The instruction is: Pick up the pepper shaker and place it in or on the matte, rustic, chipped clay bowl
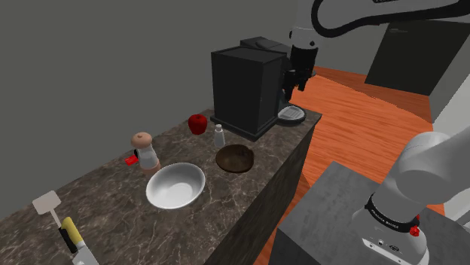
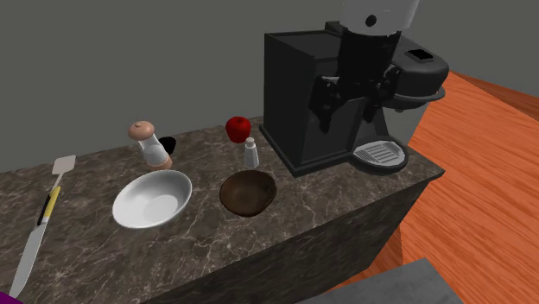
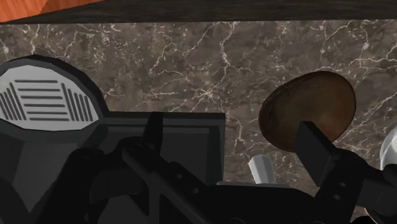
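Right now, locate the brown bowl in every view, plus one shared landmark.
Shoulder view: brown bowl centre, between white bowl and coffee machine.
Second exterior view: brown bowl centre, right of white bowl.
Wrist view: brown bowl on the counter, apart from the drip tray.
Shared landmark: that grey drip tray.

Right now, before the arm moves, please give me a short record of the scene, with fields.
target: small white shaker, upright, between red apple and brown bowl
goal: brown bowl, empty, on the counter
arm: gripper open, holding nothing, up beside the coffee machine
others: white bowl, tan-topped grinder
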Robot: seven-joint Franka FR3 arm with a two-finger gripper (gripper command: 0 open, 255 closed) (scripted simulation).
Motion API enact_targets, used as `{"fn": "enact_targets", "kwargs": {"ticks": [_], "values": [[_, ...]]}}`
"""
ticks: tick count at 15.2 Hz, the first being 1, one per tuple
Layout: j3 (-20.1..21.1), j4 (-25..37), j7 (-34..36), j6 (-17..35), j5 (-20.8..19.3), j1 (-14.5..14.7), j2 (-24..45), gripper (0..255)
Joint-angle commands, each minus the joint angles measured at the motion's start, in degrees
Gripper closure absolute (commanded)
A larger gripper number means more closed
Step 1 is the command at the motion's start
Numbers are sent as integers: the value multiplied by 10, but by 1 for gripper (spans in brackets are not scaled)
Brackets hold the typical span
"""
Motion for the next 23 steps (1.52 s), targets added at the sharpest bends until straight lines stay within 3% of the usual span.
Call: {"fn": "enact_targets", "kwargs": {"ticks": [1,12,23], "values": [[12,4,9,30,0,4,34,0],[61,120,57,135,-40,16,261,0],[86,328,109,158,-121,48,507,0]]}}
